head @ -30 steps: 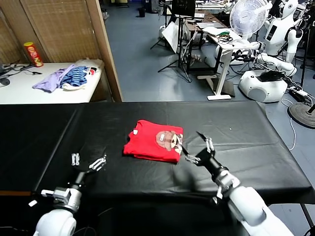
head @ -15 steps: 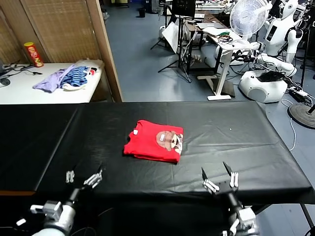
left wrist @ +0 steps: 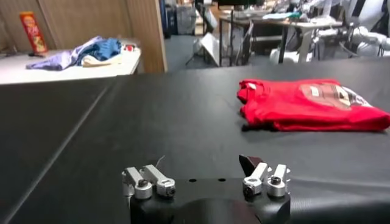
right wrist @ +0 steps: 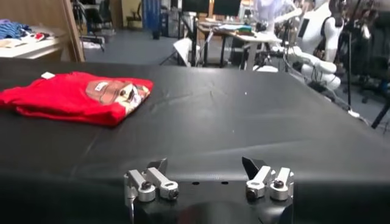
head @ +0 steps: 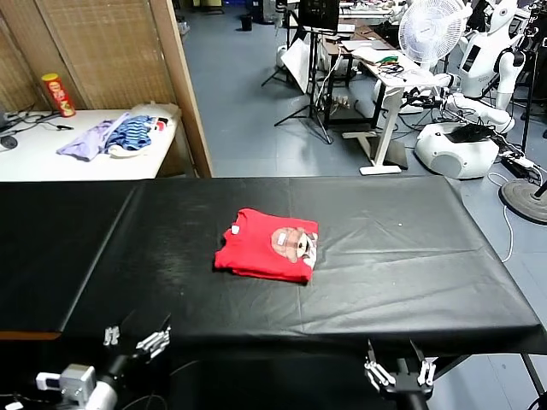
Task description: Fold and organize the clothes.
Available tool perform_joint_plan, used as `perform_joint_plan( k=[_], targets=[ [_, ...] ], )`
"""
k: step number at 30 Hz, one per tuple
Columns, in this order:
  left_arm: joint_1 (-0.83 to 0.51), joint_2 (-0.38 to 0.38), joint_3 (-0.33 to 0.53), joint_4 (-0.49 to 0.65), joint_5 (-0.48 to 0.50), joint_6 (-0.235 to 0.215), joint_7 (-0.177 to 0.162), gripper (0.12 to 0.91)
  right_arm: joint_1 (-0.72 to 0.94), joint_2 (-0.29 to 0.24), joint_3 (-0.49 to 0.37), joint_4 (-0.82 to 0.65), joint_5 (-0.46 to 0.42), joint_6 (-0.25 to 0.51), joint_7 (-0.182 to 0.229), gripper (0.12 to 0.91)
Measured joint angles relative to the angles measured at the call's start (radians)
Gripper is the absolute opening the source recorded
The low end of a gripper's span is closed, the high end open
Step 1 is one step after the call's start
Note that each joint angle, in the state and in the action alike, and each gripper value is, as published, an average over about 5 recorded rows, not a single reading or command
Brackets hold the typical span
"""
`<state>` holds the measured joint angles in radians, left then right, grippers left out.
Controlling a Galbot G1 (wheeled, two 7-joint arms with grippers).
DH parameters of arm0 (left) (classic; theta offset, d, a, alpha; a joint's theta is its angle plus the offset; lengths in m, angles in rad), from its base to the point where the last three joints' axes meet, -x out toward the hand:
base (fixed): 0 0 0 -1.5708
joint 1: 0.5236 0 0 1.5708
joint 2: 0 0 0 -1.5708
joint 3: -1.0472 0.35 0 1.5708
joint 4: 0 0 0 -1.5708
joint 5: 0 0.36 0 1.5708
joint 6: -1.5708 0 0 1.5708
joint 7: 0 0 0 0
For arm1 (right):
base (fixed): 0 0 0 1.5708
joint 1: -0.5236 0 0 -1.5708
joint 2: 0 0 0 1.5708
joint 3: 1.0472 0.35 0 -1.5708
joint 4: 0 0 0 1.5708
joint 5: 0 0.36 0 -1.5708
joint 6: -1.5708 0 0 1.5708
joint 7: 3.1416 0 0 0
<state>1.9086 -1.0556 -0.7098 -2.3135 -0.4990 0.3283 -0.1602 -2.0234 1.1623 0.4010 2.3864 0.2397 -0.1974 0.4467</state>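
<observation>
Bright red short-sleeved cotton T-shirt (head: 267, 245) with pale printed graphic and small white tag: lies folded into a compact rectangle, centre of the head view, on the black sheet-covered table (head: 410, 256). Graphic face up, at the right end of the bundle; tag at its upper left corner. Edges look fairly square; slight layering visible along the lower edge.

Step in hand, as judged: fold appears complete, both arms clear of the garment. Remaining work, if any: tidy or reposition the bundle. Next move would call for a reach up from the lower frame edge to the shirt, jaws wide enough to take the stacked layers, without dragging the fold apart.

Left gripper (head: 135, 338): lower left of the head view, at the near table edge, fingers spread wide, nothing between them, touching nothing. Well apart from the shirt.

Right gripper (head: 397, 372): bottom edge, right of centre, below the table rim, fingers likewise spread wide and empty. Also well apart from the shirt.

Wrist views agree: both sets of fingers parted, black cloth beyond, red shirt far off.

Lilac and blue-striped heap of garments (head: 111, 135): upper left, on the white side table (head: 51, 158); untouched.
</observation>
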Motion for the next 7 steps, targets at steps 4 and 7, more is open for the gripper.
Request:
perform_joint_plan(
  k=[4, 7],
  targets=[
    [0.008, -0.001, -0.01, -0.016, 0.0, 0.018, 0.002, 0.798, -0.015, 0.002, -0.002, 0.008, 0.002, -0.004, 0.002, 0.798],
    [0.008, 0.0, -0.013, -0.02, 0.0, 0.024, 0.002, 0.798, -0.02, 0.003, -0.002, 0.011, 0.003, -0.005, 0.003, 0.798]
  ],
)
